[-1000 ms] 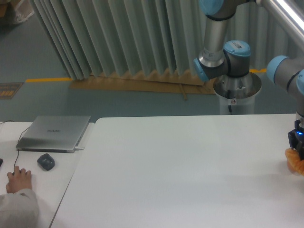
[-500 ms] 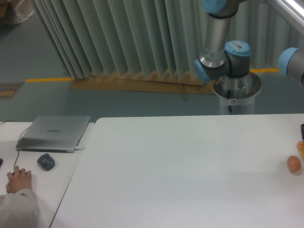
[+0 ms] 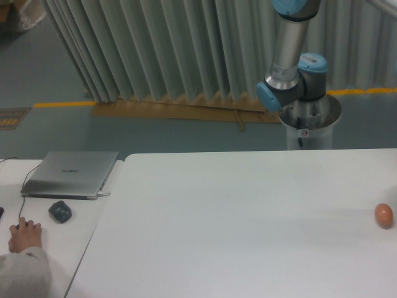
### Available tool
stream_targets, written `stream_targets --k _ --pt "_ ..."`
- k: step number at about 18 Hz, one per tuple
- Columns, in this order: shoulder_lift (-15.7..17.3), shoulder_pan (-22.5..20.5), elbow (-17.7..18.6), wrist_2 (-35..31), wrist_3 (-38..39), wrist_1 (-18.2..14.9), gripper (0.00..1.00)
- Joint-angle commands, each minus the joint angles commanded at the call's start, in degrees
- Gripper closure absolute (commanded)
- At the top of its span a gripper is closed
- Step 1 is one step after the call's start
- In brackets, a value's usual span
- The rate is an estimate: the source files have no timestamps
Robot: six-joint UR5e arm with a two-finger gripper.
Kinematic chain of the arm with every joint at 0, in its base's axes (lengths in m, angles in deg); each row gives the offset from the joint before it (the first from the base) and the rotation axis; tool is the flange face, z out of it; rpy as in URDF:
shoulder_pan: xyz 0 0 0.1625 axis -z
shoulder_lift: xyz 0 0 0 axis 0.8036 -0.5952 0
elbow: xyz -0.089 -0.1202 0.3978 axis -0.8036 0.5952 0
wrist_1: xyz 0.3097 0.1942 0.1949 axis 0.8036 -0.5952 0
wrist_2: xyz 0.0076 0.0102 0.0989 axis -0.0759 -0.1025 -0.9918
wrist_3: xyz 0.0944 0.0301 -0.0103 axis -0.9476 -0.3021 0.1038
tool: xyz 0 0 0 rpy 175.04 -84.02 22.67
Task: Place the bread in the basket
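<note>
Laptop [image 3: 71, 174] lid carries faint lettering, too small to read.

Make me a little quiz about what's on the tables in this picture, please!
1. True or false: the orange-brown egg-shaped ball lies near the right edge of the white table.
2. What lies just in front of the closed laptop? A) a dark mouse B) a cup C) a book
3. Can you see the robot's fingers or the bread?

Key: 1 true. 2 A, the dark mouse. 3 no, neither is in view.
</note>
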Motion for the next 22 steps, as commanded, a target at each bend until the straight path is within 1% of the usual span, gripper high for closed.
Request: stream_targets --k 3,6,7,9,10,11,14,15,17,19,21,22 --pt "-0.3 -2.5 0.0 0.3 -8.5 0.4 0.7" --pt "-1.1 -4.8 -0.1 0.2 -13.3 0.8 0.7" --pt "-1.7 -5.5 -0.3 0.3 -15.1 1.3 0.7" --pt "-2.5 -6.8 -0.5 -0.2 -21.9 3.4 0.7" --pt "-2.7 -7.7 -0.6 -0.5 -25.0 3.9 0.7" --pt "-3.0 -8.2 -0.7 -0.8 -26.7 4.7 0.7" --pt "-3.4 -9.1 -0.9 -1.1 -31.3 5.3 0.7" --pt "-3.9 -10.6 -0.8 -0.4 -33.1 5.3 0.7" --pt "-4.2 -11.4 -0.9 1.1 -34.4 5.4 0.7" --pt "-4.8 -11.5 -0.9 1.2 -33.3 5.6 0.7" --pt "-5.4 -11.7 -0.9 1.3 -31.8 7.5 0.69" --pt "-5.5 -11.7 -0.7 1.3 -31.8 7.6 0.57"
